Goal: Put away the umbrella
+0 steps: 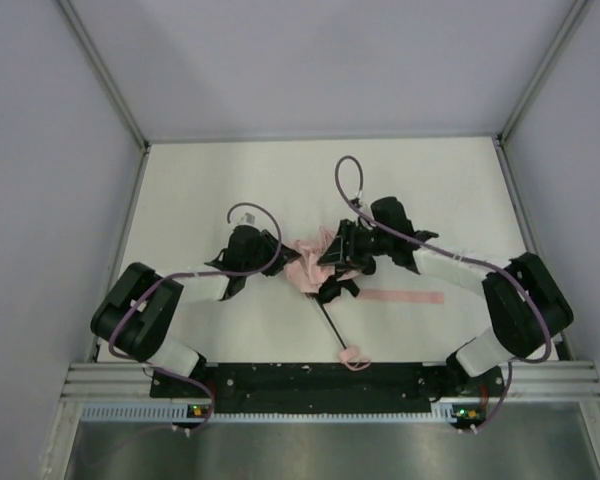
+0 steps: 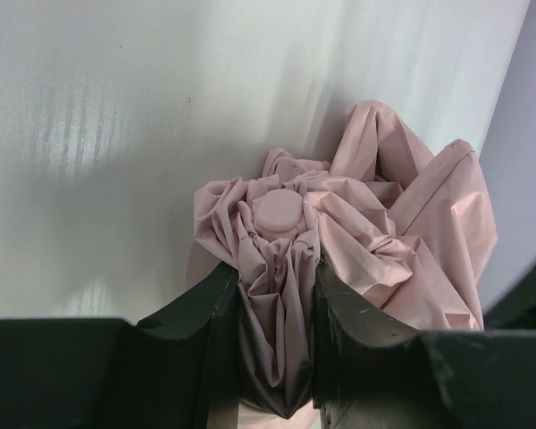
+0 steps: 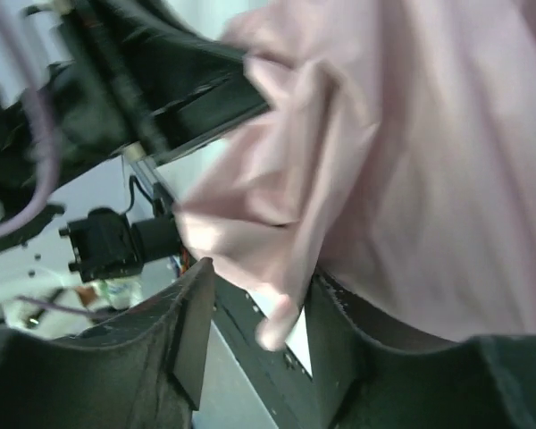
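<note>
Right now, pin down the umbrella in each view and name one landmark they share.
Top external: umbrella at picture centre.
Left wrist: centre and right, pinched in the left gripper.
Right wrist: upper right, one fold hanging between the right gripper fingers.
Shared landmark: the umbrella's crumpled pink fabric.

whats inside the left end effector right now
Gathered pink fabric of the umbrella is pinched in the left end effector, its round cap just beyond the fingertips. Any shaft within the folds is covered by fabric.

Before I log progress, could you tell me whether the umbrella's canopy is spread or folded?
Folded, but loosely: the umbrella fabric is collapsed into crumpled pleats, bunched inside the left gripper, not wrapped tight.
</note>
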Controlling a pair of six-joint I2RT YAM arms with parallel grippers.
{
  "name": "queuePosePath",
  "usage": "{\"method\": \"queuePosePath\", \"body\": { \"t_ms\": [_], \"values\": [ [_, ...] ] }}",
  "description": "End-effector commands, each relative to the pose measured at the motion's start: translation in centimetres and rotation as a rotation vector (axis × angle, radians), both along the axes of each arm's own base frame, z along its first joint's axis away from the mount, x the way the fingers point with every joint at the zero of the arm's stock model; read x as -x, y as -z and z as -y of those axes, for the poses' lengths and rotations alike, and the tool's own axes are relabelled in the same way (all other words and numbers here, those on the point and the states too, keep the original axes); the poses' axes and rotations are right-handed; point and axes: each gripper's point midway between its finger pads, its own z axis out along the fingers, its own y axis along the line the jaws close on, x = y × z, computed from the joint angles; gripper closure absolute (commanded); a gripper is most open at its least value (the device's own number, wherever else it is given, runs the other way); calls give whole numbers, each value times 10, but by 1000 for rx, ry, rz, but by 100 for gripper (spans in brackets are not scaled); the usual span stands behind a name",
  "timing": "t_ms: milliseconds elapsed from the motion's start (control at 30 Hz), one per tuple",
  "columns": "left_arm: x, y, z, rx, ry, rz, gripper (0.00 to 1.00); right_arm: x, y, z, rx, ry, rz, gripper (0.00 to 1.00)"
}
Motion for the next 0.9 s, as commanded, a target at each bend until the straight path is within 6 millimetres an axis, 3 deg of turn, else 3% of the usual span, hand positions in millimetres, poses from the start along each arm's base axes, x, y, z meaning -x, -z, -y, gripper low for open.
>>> {"method": "queuePosePath", "body": {
  "t_ms": [0, 133, 233, 333, 567, 700, 800, 867],
  "values": [
    [-10, -18, -3, 28, -23, 88, 100, 17, -50, 26, 102, -127, 175, 52],
    [-9, -17, -2, 38, -19, 83, 100, 11, -64, 45, 161, -103, 217, 45],
    [-11, -19, -1, 39, -14, 89, 100, -14, -60, 70, 199, -27, 223, 45],
    [-11, -21, -1, 35, -9, 94, 100, -42, -57, 82, 234, -23, 275, 48],
    [-10, -19, 1, 36, 3, 87, 100, -76, -39, 66, 245, -152, 331, 38],
    [-11, -22, 2, 48, 3, 92, 100, -73, -18, 54, 230, -194, 327, 41],
    [-11, -24, 4, 52, 6, 91, 100, -63, -11, 33, 201, -248, 315, 52],
    [-13, -25, 3, 55, -3, 82, 100, -49, -11, 15, 183, -288, 309, 54]
  ]
}}
